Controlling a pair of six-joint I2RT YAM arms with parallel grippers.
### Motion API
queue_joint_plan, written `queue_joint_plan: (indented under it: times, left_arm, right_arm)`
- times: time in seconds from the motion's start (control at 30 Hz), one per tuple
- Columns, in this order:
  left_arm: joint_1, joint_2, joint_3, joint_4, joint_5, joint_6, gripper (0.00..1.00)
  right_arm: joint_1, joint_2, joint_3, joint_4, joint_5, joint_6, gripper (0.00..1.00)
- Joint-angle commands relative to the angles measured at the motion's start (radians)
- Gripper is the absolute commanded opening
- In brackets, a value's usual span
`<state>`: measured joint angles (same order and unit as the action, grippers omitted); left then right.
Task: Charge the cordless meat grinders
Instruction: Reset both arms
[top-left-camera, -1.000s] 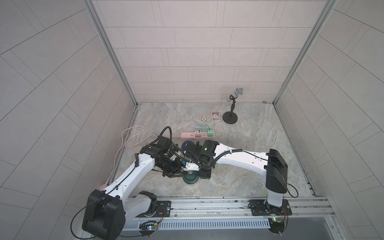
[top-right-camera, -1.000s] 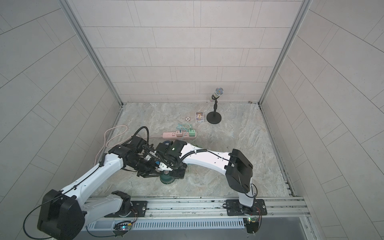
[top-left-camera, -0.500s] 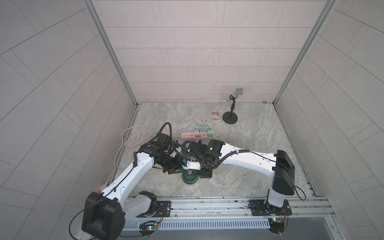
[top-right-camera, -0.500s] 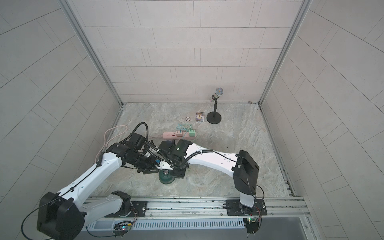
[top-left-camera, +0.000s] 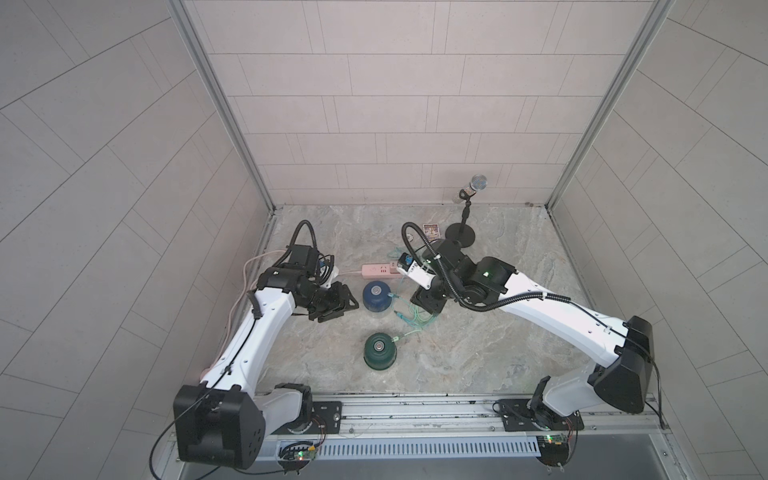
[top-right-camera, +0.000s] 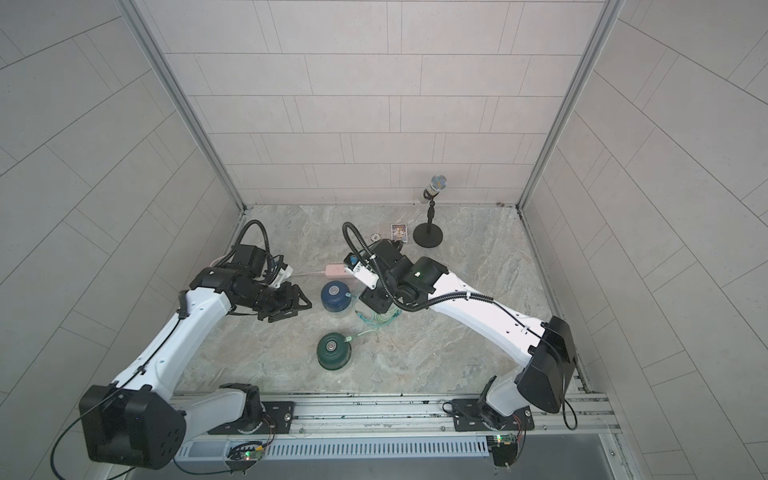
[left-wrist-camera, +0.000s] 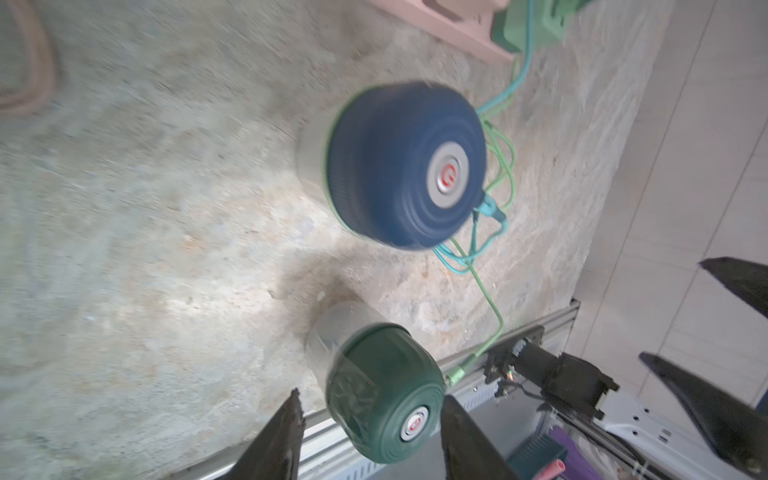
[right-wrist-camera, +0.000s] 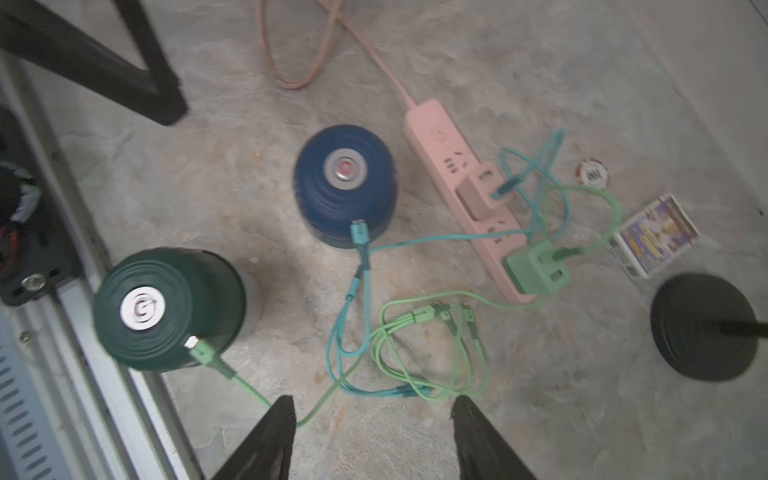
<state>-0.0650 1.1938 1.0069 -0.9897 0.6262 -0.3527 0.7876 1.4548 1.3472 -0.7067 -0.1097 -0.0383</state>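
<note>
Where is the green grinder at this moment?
In both top views the green grinder stands centrally on the floor, between the blue grinder and the rail.

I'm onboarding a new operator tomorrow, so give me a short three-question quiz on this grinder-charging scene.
1. True or false: a teal cable is plugged into the dark blue grinder.
2. The light green cable runs into which unit? A) dark blue grinder B) dark green grinder C) neither
3. Fill in: the left end effector and right end effector both stand ____, holding nothing.
Key: 1 true; 2 B; 3 open.
</note>
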Motion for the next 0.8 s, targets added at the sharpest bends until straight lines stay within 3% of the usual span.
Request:
queue_joint_plan:
  times: [0.0,0.17,0.23,0.33,0.5,0.77]
  left_arm:
    - [0.064,0.005,0.004,0.074,-0.076,0.024,0.61]
    - [0.123,0.029,-0.037,0.264,-0.214,0.010,0.77]
    - [0.141,0.048,-0.054,0.330,-0.275,0.032,0.82]
    - [0.161,0.065,-0.105,0.458,-0.361,0.087,0.85]
    - [0.166,0.040,-0.295,0.817,-0.527,0.162,0.87]
    - [0.179,0.165,-0.539,1.441,-0.610,0.212,0.88]
  right_arm:
    - [-0.111,-0.094,-0.090,0.127,0.116,0.135,0.66]
    - [-0.363,-0.243,-0.348,0.361,0.103,0.303,0.78]
    - [-0.446,-0.280,-0.417,0.404,0.115,0.334,0.99]
    - [-0.529,-0.338,-0.503,0.451,0.213,0.315,0.99]
    - [-0.662,-0.403,-0.647,0.571,0.320,0.333,0.99]
    - [-0.757,-0.480,-0.876,0.844,0.423,0.355,0.99]
